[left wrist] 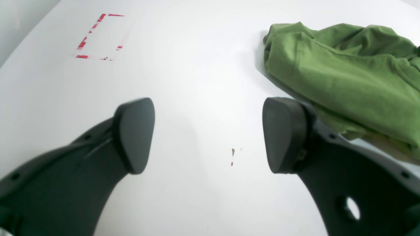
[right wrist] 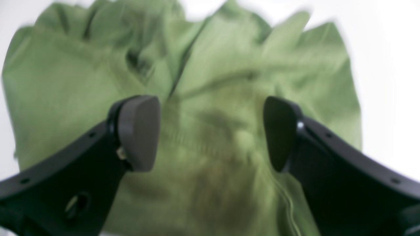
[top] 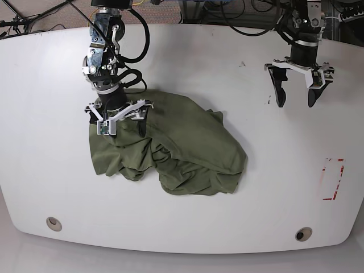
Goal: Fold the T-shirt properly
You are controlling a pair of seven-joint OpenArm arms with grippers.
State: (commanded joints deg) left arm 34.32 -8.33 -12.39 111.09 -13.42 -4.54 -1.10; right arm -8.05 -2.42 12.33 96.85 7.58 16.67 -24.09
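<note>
Right now I see the T-shirt [top: 170, 151] bunched directly beneath my right tool [top: 121, 118], whose jaws gape wide over its upper edge. My left tool [top: 296, 90], also spread wide and holding nothing, hangs over bare bench [top: 227, 68] well apart from it. Olive-green fabric lies crumpled, heavily wrinkled, unfolded.
</note>
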